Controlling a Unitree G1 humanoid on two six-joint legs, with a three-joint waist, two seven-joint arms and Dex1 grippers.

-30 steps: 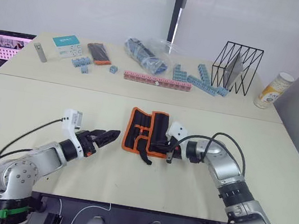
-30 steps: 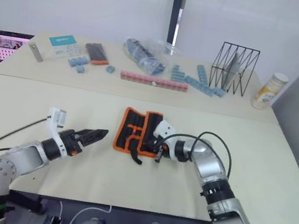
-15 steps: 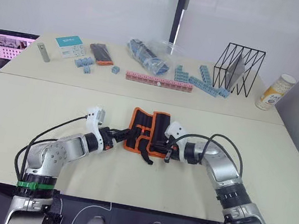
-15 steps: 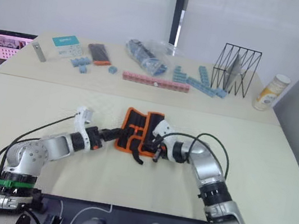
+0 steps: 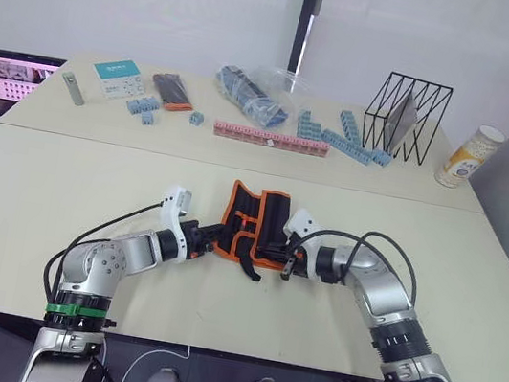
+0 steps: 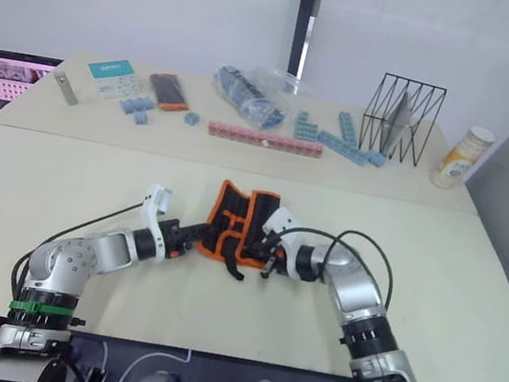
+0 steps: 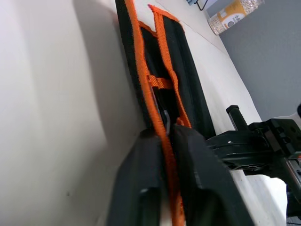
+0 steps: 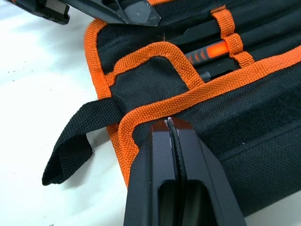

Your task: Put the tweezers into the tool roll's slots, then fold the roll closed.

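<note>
Both grippers touch the black fabric tool roll with orange trim point(image 5: 254, 223): the left gripper point(image 7: 167, 141) pinches its nine-o'clock edge, the right gripper point(image 8: 175, 129) rests shut on its right panel. In judgement, the fold goes best with the fingers kept pinched and the trim edges aligned.

Both arms point(image 5: 117, 261) inward, jaws apparently pinched closed.

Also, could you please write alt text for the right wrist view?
The right end effector, fingers shut, presses on the black tool roll beside its orange trim on a pale table. A loose black strap trails off the roll, and the left end effector reaches in opposite.
</note>
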